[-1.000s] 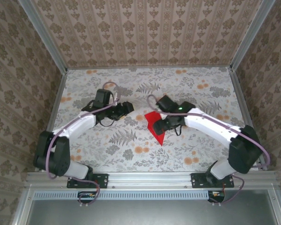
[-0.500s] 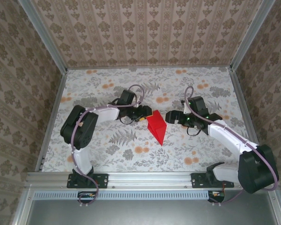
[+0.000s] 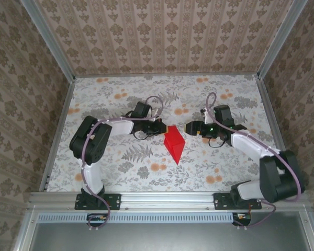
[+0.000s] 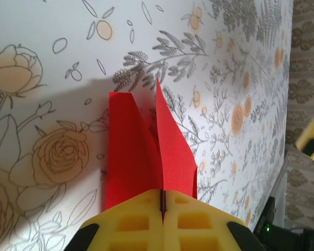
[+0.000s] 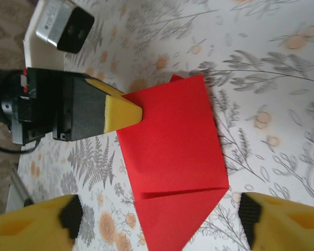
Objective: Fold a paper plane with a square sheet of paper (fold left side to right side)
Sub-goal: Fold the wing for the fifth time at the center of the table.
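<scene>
My left claw (image 4: 162, 194) is pressed together, clamped on the near edge of the folded red paper (image 4: 141, 146). The paper's flaps stand up and run straight ahead of the claw's tips over the flowered table (image 4: 42, 63). My right claw (image 3: 192, 128) stands apart and holds nothing, with the paper lying just in front of its tips, between the two claws.

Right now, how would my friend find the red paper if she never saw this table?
Look at the flowery table, then at its middle, between the left gripper and the right gripper. There lies the red paper, folded to a point aimed at the arm bases, its far end pinched by the left gripper. Nothing else there is plain bright red.
</scene>
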`<state>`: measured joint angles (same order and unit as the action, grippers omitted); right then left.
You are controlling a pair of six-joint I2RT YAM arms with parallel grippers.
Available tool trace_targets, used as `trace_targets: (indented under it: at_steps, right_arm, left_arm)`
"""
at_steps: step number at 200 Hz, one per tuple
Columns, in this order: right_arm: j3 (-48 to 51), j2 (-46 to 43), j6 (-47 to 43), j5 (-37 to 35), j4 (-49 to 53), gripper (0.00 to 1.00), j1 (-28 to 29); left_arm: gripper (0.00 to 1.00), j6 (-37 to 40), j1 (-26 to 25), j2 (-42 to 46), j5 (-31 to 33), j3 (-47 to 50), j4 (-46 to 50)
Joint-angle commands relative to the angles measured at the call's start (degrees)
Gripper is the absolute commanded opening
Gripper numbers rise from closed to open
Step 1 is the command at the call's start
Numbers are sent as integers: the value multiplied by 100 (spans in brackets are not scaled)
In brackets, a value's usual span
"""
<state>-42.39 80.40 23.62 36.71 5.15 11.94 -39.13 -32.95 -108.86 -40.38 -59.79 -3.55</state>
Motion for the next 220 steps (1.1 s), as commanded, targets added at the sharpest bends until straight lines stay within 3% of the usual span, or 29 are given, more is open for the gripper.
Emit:
trace_targets:
  at_steps: [1, 39, 121, 150, 220]
  right_arm:
    - [-375, 653, -333, 942, -434, 69, -58]
    - [-620, 1523, -310, 1391, -1043, 67, -42]
    - [-1242, 2862, -569, 2102, -1135, 62, 139]
    - [-1223, 3038, -568, 2247, -1201, 59, 171]
    - [-1078, 2724, -760, 2314, -856, 40, 150]
  left_arm:
    - [0, 634, 91, 366, -433, 221, -237]
    - [0, 881, 192, 436, -868, 540, -660]
    - [0, 1082, 189, 335, -1129, 613, -793]
    - [0, 1080, 192, 274, -1156, 601, -844]
    - [0, 1242, 210, 129, -1081, 568, -670]
